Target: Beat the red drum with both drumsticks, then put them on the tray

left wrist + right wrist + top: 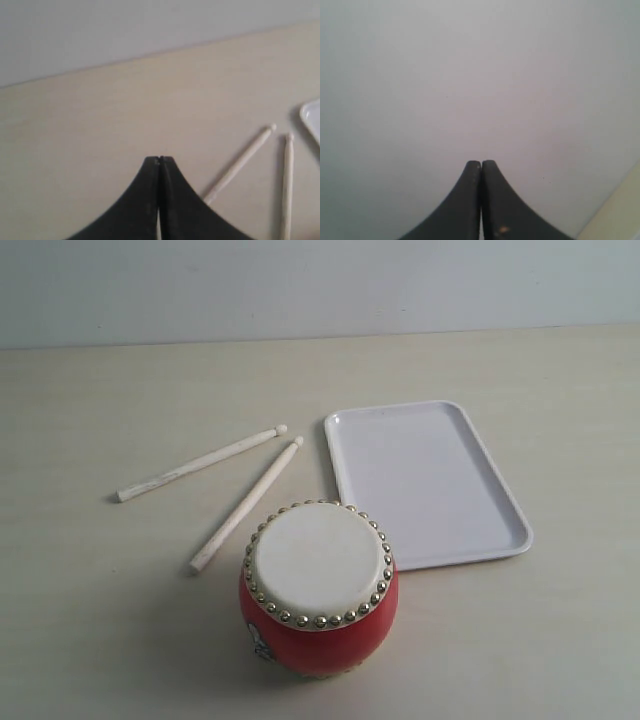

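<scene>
The drum (pixel 318 590) is standing upright close to the near edge of the table (pixel 90 630), about midway along it, with its skin facing up and nothing lying on it. That is leaving it open to blows from either side. The far stick (pixel 201 462) and the near stick (pixel 246 504) are lying flat toward the middle of the table. Their tips are nearly meeting beside the tray's far left corner and their butts are fanning out toward the left edge. Spread like that, each is offering a free shaft to grasp. The tray (pixel 425 480) is sitting toward the right edge, just beside the drum, and is holding nothing, so the drop-off looks short.

Neither arm is showing in the exterior view. The left gripper (pixel 160 160) is hanging above the table with its jaws pressed together and pinching nothing, looking toward both sticks. The right gripper (pixel 481 162) is likewise pressed together and empty, pointing mostly at the wall (pixel 470 75). Both will need to spread before taking a stick; nothing of the task looks begun.
</scene>
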Available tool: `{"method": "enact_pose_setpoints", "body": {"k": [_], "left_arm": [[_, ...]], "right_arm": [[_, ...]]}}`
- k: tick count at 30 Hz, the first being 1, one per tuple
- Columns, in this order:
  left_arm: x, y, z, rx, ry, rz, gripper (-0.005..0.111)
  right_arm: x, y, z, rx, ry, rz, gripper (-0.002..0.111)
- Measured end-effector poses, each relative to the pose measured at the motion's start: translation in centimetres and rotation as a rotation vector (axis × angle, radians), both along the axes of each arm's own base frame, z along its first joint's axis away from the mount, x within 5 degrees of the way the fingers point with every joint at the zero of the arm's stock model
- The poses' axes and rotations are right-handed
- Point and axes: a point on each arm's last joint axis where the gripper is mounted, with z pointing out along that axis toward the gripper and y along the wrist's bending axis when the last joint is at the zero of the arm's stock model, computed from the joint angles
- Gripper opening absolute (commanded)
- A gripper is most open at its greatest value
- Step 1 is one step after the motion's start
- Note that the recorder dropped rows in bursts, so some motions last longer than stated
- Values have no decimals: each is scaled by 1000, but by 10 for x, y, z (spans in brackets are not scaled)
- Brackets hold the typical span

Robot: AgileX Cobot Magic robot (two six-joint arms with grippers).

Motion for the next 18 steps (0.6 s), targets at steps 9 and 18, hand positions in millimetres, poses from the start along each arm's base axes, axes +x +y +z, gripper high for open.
{"method": "enact_pose_setpoints", "body": {"k": [9, 18], "left_arm": [[65, -43, -137, 156, 457, -321, 4], [78, -64, -205, 196, 612, -440, 37]], "right_arm": [[4, 2, -20, -79, 220, 7, 0], [-4, 13, -13, -303, 393, 125, 0]]}}
